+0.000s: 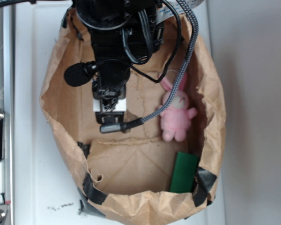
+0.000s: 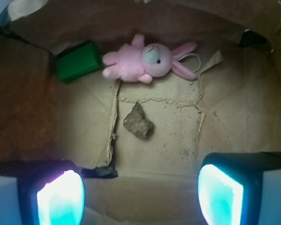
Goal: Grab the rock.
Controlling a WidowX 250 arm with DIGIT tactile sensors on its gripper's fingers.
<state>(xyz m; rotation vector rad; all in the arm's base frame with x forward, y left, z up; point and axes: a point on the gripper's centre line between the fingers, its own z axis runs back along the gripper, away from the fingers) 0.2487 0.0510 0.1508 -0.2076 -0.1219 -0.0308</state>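
The rock [image 2: 138,121] is a small lumpy brown-grey stone lying on the brown paper floor, in the middle of the wrist view. My gripper [image 2: 140,197] is open above it, its two glowing fingertips [image 2: 61,197] spread wide with nothing between them. The rock lies ahead of the jaws, roughly centred between them and apart from both. In the exterior view the gripper [image 1: 109,108] hangs inside the paper bag, and the arm hides the rock.
A pink plush bunny [image 2: 145,62] [image 1: 176,112] lies just beyond the rock. A flat dark green block [image 2: 77,62] [image 1: 183,172] leans by the bag wall. The crumpled brown paper bag [image 1: 210,103] walls everything in. A grey cable [image 1: 145,121] trails past the gripper.
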